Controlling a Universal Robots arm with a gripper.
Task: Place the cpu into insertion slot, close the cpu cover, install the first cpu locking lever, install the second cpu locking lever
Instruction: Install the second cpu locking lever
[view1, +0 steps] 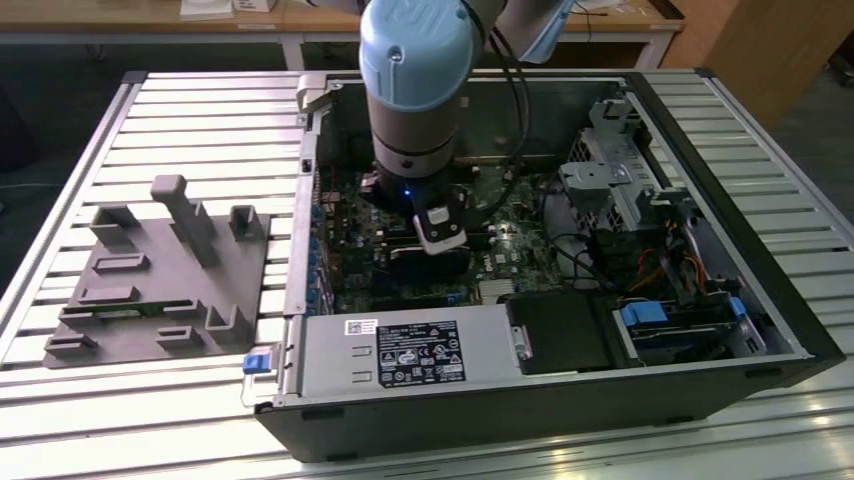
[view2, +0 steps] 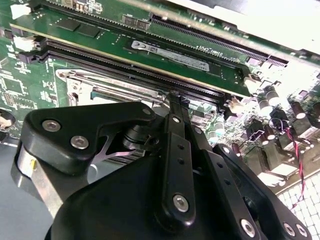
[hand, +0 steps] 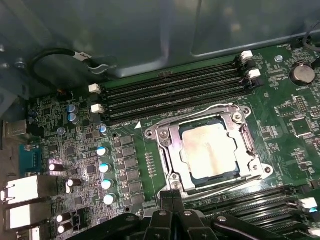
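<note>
While the arm is lowered into the opened computer case (view1: 787, 330), the scene is listed across the exterior view from its left to its right: a grey moulded fixture tray (view1: 160, 275) lying on the slatted table (view1: 80, 130); the white-labelled power supply box (view1: 400, 352) at the case's near edge; the gripper (view1: 441, 238) over the green motherboard (view1: 514, 245); a drive bay with coloured cables (view1: 674, 270) at the exterior view's right. In the first wrist view the cpu (hand: 210, 149) is recorded as already seated in the insertion slot (hand: 172, 155), its pale metal top showing through the window of the cpu cover (hand: 250, 150), which appears to lie closed over it. Thin wire locking levers (hand: 197, 111) run along the socket edges; whether either is latched cannot be told. Black memory slots (hand: 170, 90) lie just beside the socket. Handling note, as a judgement: the cpu is light, stiff and fragile underneath, best held by its edges; the cover and levers are thin springy metal, best pushed at their free ends. The gripper (hand: 172, 197) is seen with fingers (view2: 175, 125) drawn together, pressed shut with nothing between them, the tips at the socket's edge; contact with the frame cannot be confirmed.
</note>
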